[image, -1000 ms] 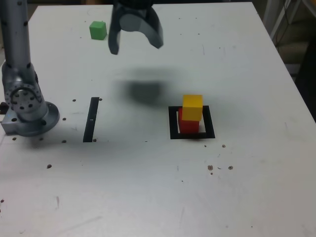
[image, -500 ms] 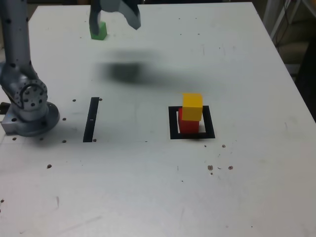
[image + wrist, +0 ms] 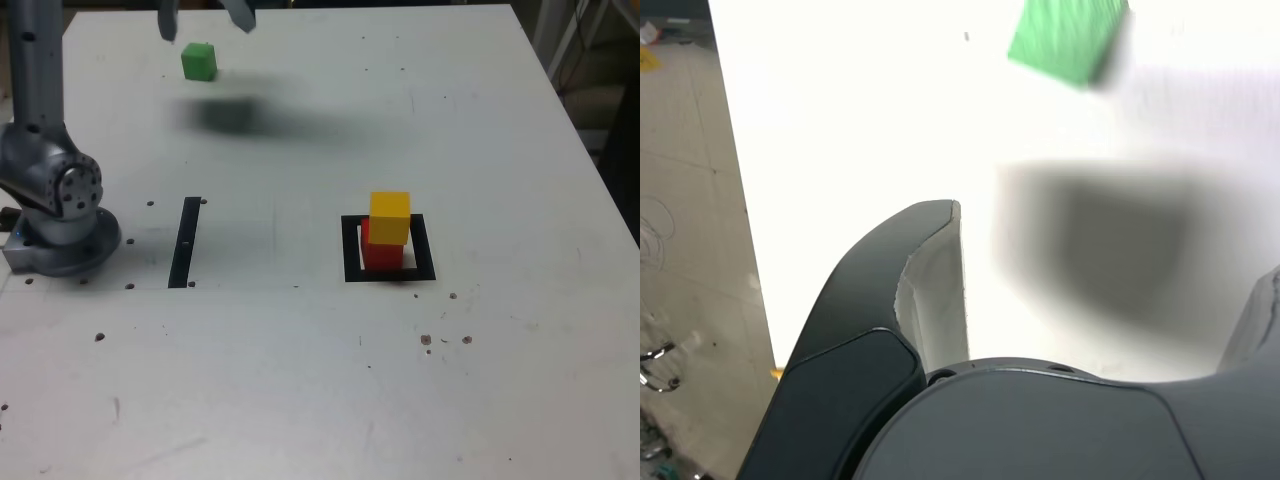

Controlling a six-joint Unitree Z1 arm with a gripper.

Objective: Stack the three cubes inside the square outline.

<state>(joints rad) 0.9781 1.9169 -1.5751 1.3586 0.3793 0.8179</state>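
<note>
The green cube (image 3: 199,61) sits alone at the far left of the table in the exterior view. My gripper (image 3: 203,20) hangs open and empty above it, with only its fingertips (image 3: 167,25) in the picture. In the wrist view the green cube (image 3: 1068,38) lies ahead of the open gripper (image 3: 1115,240), clear of both fingers (image 3: 930,290). The yellow cube (image 3: 390,217) rests on the red cube (image 3: 381,254) inside the square outline (image 3: 350,250), turned slightly askew.
The arm's base (image 3: 60,215) stands at the exterior view's left, with a narrow black strip (image 3: 185,242) beside it. Just beyond the green cube is the table's far edge (image 3: 300,8). The wrist view shows floor (image 3: 680,200) past the table edge.
The open gripper has swung towards the exterior view's left and farther back, from the table's middle to above the green cube. Its shadow moved with it. The cubes have stayed put.
</note>
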